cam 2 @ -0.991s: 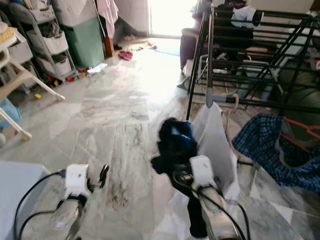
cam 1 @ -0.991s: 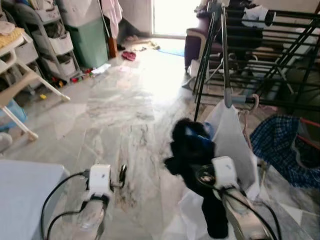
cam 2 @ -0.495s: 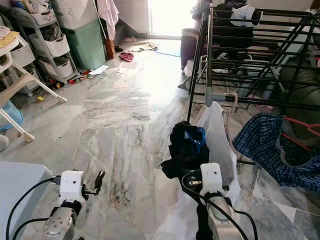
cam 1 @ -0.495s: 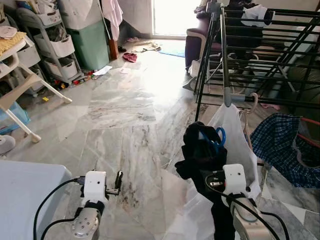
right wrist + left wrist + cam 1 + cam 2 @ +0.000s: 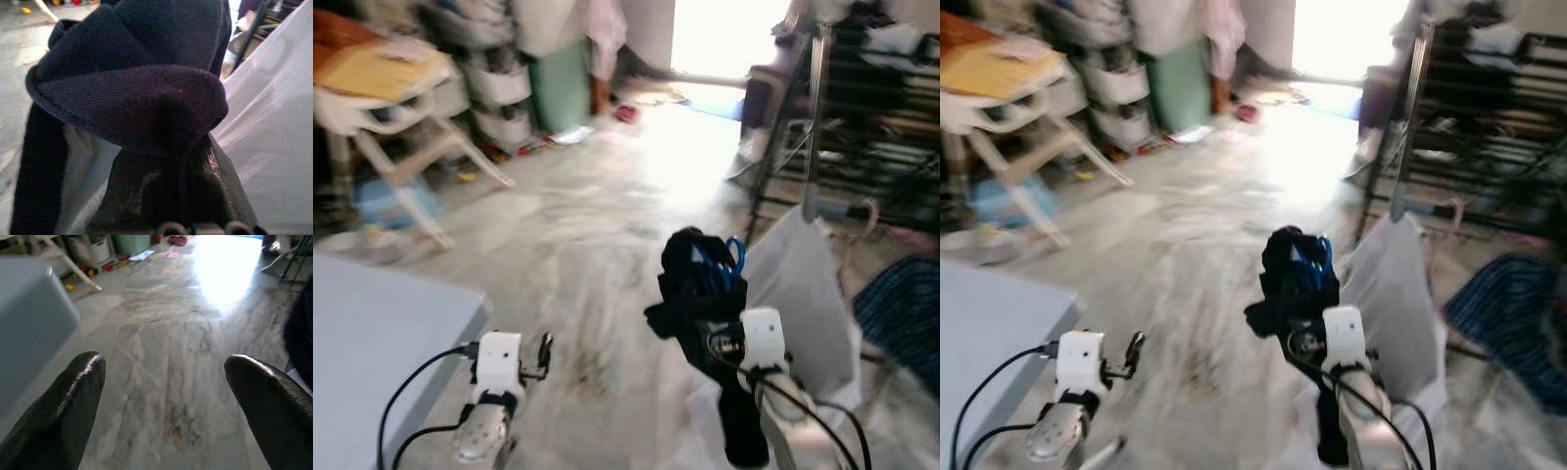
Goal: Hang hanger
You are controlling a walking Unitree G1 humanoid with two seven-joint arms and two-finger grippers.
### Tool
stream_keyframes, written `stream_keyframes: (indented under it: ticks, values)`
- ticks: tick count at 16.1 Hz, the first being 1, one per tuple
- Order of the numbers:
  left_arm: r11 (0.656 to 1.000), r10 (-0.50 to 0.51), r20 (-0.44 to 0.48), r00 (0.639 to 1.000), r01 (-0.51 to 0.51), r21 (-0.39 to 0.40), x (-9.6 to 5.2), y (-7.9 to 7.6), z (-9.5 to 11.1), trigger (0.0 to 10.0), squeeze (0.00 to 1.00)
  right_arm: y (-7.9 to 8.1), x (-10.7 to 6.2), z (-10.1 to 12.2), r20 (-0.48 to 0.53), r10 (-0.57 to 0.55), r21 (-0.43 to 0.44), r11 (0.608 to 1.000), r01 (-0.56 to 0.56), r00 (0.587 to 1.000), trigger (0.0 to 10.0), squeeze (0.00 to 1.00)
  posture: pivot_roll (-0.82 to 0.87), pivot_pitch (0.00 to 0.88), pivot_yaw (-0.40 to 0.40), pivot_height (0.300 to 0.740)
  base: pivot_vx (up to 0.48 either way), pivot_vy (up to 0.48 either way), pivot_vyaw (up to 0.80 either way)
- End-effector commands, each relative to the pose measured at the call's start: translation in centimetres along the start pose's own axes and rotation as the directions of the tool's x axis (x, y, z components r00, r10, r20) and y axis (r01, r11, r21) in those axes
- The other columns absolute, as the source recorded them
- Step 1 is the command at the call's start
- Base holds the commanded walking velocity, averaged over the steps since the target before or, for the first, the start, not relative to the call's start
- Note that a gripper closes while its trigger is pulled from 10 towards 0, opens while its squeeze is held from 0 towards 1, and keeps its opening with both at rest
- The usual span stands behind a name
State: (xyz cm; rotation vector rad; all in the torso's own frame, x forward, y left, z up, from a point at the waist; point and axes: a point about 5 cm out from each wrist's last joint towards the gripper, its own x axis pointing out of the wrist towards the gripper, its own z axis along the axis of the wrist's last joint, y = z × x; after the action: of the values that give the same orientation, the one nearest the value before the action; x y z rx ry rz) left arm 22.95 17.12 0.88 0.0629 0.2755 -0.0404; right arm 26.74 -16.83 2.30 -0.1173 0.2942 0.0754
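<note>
two grippers are in front of us, and only one carries something. our right gripper (image 5: 705, 294) is closed on a dark garment (image 5: 700, 294) with a blue hanger (image 5: 732, 257) inside it; in the right wrist view the dark cloth (image 5: 132, 88) folds over the fingertips and hides them. the blue hook comes out at the upper side of the bundle, and the rest of the cloth hangs down along our forearm. our left gripper (image 5: 544, 352) is empty, with the two black fingers (image 5: 68, 396) well apart, and it hangs low above the marble floor (image 5: 578, 225).

the relation that matters for the hanging: the drying rack (image 5: 862, 108) stands at about 1 o'clock from the right gripper, higher and farther away, with a white sheet (image 5: 798, 284) that hangs from its grey post (image 5: 815, 117) just beside the bundle at 3 o'clock. the long axis of the bundle is close to vertical. the right arm is clearly the nearer one to the rack, and we judge that it must lift the hook up and forward to a free bar. the pictures are blurred, so we cannot tell which bar is free. a grey worktop (image 5: 372, 362) is at 9 o'clock, near the left gripper.
</note>
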Motion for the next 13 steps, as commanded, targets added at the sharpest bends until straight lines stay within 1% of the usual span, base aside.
stream_keyframes:
  ticks: [1,4,7,9,10,11,12,13]
  values:
    - [1.0,-0.003,-0.004,1.0,0.003,0.012,0.07,0.06,0.11,10.0,0.0,0.07,0.26,0.91,0.034,0.001,0.004,1.0,-0.001,0.999,10.0,0.0,-0.07,0.0,0.011,0.74,-0.247,0.0,0.71]
    - [1.0,-0.003,-0.003,1.0,0.003,0.014,0.21,0.06,0.19,10.0,0.0,0.09,0.19,0.83,0.032,0.011,0.002,1.0,-0.011,0.999,10.0,0.0,-0.07,0.0,0.009,0.74,-0.244,0.0,0.62]
    - [1.0,-0.003,-0.001,1.0,0.003,0.015,0.25,0.03,0.28,10.0,0.0,-0.33,0.4,0.93,0.026,-0.006,0.006,1.0,0.006,1.0,10.0,0.0,-0.07,0.0,0.01,0.74,-0.245,0.0,0.0]
    - [1.0,-0.004,0.002,1.0,0.004,0.014,0.28,-0.03,0.38,10.0,0.0,-0.27,0.59,0.92,0.01,-0.011,0.017,1.0,0.011,1.0,10.0,0.0,-0.07,0.0,0.011,0.74,-0.244,0.0,0.0]
    - [1.0,0.006,-0.001,1.0,-0.007,-0.013,0.35,-0.06,0.52,10.0,0.0,-0.06,0.66,0.83,-0.003,0.0,0.046,0.999,0.0,1.0,10.0,0.0,-0.07,0.0,0.012,0.74,-0.24,0.0,0.0]
    - [1.0,0.008,0.002,1.0,-0.008,-0.023,0.42,-0.09,0.7,10.0,0.0,0.02,0.69,0.94,0.002,-0.002,0.029,1.0,0.002,1.0,10.0,0.0,-0.07,0.0,0.011,0.74,-0.24,0.0,0.0]
    - [1.0,0.007,0.011,1.0,-0.007,-0.02,0.5,-0.14,0.96,10.0,0.0,0.3,0.71,1.11,0.018,-0.002,-0.041,0.999,0.002,1.0,10.0,0.0,-0.07,0.0,0.007,0.74,-0.24,0.0,0.0]
    - [1.0,0.007,0.013,1.0,-0.007,-0.02,0.53,-0.17,1.04,10.0,0.0,0.47,0.75,1.13,0.02,0.007,-0.065,0.998,-0.006,1.0,10.0,0.0,-0.06,0.0,0.005,0.74,0.0,0.0,0.0]
